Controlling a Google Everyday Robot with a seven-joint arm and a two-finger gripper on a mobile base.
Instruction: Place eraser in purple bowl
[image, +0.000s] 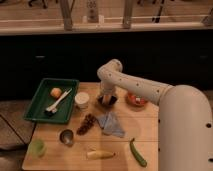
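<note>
- Cup, pale green and see-through (36, 147), stands upright at the near left corner of the light wooden table (150, 131). Nothing can be made out inside it.
- Dark green rectangular plastic tray (41, 100) sits at the table's left edge. It holds a small orange round object (56, 92) and a white long-handled utensil (59, 102) lying diagonally. Both are corralled well apart from the work area.
- Small metal cup (66, 136) stands upright in front of the tray. Its contents cannot be told.
- White round cup (81, 100) stands upright just left of the target. Its inside reads plain white.
- Dark reddish bunched cluster (87, 123), a yellow elongated item (100, 154) and a crumpled blue cloth (111, 124) lie loose on the wood, in no container.
- Small, very dark purple round bowl (109, 101) sits at table centre, directly beneath the gripper (106, 95).
- The gripper points straight down over the bowl's mouth with its jaws spread wide. This posture suits a release into the bowl.
- The eraser cannot be picked out for certain. A pale patch at the bowl mouth under the gripper may be it. Judgement: no placement into the bowl can be seen.
- Green curved vegetable (138, 153) lies loose near the front edge.
- Orange-red shallow bowl (136, 100) sits right of the purple bowl, partly behind the white robot arm (150, 92). It holds something pale and unclear.
</note>
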